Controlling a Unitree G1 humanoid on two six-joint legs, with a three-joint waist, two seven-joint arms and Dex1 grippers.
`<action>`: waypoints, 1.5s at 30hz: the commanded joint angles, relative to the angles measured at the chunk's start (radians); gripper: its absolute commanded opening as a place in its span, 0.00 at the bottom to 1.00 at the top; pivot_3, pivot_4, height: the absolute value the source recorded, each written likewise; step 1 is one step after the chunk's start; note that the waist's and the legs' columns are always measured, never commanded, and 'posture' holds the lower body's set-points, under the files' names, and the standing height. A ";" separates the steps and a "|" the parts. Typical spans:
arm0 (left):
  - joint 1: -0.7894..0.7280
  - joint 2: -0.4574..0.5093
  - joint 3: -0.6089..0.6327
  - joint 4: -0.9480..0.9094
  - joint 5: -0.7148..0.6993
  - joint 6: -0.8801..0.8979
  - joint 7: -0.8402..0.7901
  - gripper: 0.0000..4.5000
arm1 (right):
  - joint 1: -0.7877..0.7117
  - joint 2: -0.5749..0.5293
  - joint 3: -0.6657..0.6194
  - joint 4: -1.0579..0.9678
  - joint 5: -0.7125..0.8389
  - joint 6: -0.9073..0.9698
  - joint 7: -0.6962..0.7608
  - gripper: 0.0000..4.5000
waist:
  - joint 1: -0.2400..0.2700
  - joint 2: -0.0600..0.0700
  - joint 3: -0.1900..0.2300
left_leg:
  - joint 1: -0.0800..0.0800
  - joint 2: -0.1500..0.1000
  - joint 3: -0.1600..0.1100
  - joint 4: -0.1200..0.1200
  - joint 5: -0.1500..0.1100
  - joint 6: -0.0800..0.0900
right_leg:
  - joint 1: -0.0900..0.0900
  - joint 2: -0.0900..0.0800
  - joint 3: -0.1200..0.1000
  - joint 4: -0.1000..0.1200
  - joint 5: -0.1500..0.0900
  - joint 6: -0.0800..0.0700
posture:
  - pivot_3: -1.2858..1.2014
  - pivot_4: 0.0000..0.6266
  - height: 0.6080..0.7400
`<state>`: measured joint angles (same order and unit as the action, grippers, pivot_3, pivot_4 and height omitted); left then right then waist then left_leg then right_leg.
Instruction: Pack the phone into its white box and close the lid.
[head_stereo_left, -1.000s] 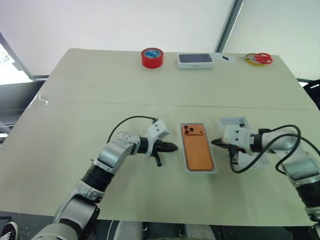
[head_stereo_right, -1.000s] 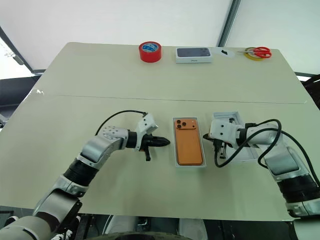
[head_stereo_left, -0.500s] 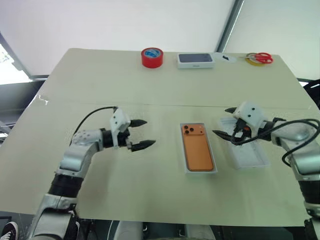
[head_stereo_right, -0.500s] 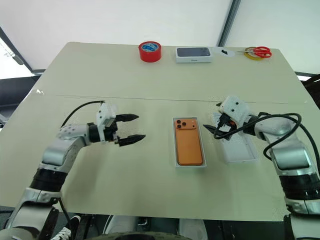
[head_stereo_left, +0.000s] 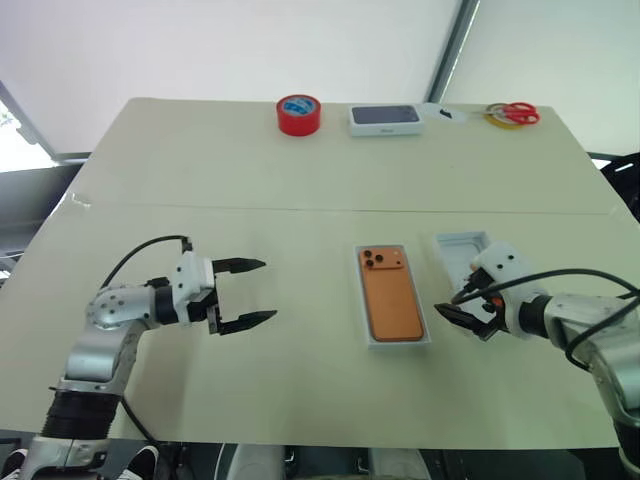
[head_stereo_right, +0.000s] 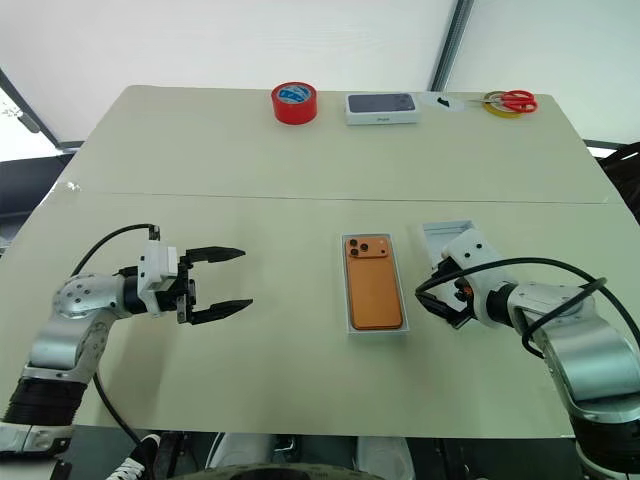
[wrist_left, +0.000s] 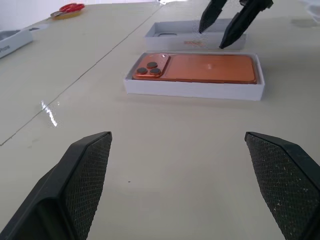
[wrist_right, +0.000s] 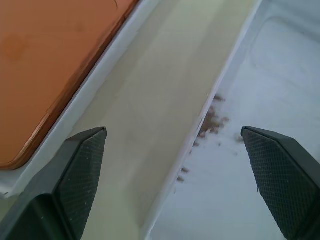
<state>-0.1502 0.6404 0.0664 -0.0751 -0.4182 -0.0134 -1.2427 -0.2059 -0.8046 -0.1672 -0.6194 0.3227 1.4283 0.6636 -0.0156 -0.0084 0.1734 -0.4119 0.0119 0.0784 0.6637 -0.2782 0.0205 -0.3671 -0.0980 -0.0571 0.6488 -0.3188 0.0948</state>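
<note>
The orange phone (head_stereo_left: 392, 305) lies back up, lenses at the far end, inside the shallow white box (head_stereo_left: 398, 343) at the table's middle. Just right of it the lid (head_stereo_left: 460, 247) lies with its pale inside facing up. My right gripper (head_stereo_left: 462, 318) hangs open over the lid's near end, angled down toward the strip of table between lid and box, holding nothing. In the right wrist view the phone (wrist_right: 50, 65) and the lid's speckled inside (wrist_right: 265, 120) flank that strip. My left gripper (head_stereo_left: 256, 291) stands open and empty well left of the box, pointing at it.
Along the far edge stand a red tape roll (head_stereo_left: 299, 113), a white box with a dark top (head_stereo_left: 385, 119) and red-handled scissors (head_stereo_left: 512, 114) on a yellow ring. Bare tabletop lies between my left gripper and the box.
Both grippers have gone from shut to open. The left one drew away leftward from the box. The right one pulled back toward the near edge and tipped downward over the lid.
</note>
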 joint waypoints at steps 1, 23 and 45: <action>0.016 0.019 0.021 -0.061 -0.024 -0.024 -0.008 1.00 | -0.120 0.020 -0.019 0.041 0.053 0.178 -0.045 1.00 | -0.003 0.001 0.000 | 0.000 0.000 0.000 0.000 0.000 0.000 | -0.001 0.000 0.000 0.000 0.000 0.000 | 0.52 0.24 0.92; 0.133 -0.022 -0.024 -0.220 -0.002 0.000 0.171 1.00 | -0.282 -0.024 0.126 0.318 0.447 0.186 -0.452 0.38 | -0.002 0.001 0.000 | -0.005 0.000 0.001 0.000 0.000 0.000 | -0.004 0.000 0.000 0.001 0.000 0.000 | 0.52 0.24 0.92; 0.049 -0.082 -0.051 -0.173 -0.014 0.071 0.255 0.02 | -0.310 0.093 0.136 0.301 0.310 -0.403 -0.420 0.00 | 0.001 -0.003 -0.004 | -0.008 0.000 0.002 0.002 0.000 0.001 | -0.007 0.003 0.000 0.001 0.000 0.001 | 0.52 0.24 0.92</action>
<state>-0.0860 0.5681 0.0144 -0.2432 -0.4265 0.0584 -1.0031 -0.4882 -0.7422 -0.0119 -0.2985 0.6436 1.1120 0.2140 -0.0142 -0.0109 0.1696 -0.4199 0.0119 0.0799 0.6656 -0.2778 0.0216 -0.3738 -0.0950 -0.0574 0.6502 -0.3185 0.0954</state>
